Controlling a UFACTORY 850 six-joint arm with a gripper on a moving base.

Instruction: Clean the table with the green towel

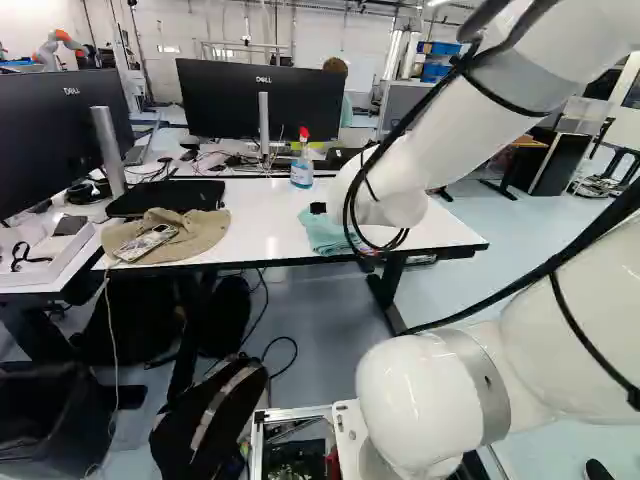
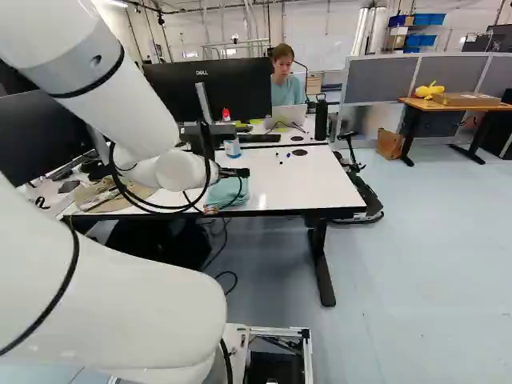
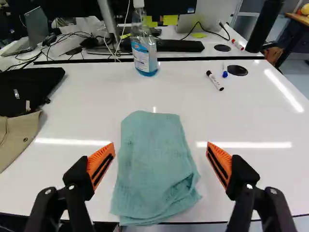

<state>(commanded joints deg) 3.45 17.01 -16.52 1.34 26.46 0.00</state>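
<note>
Reaching for the green towel (image 3: pixel 155 166): the hand (image 3: pixel 161 166) is spread wide above it and should lower, then pinch.

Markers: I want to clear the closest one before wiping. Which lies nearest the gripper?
The black-capped marker. It lies nearer the gripper than the blue-capped one just beyond it and the red-capped one farther back.

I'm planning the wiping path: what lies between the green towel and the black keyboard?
In the wrist view, the spray bottle stands between towel and keyboard, past a bare stretch of tabletop, with a dark seam behind.
</note>
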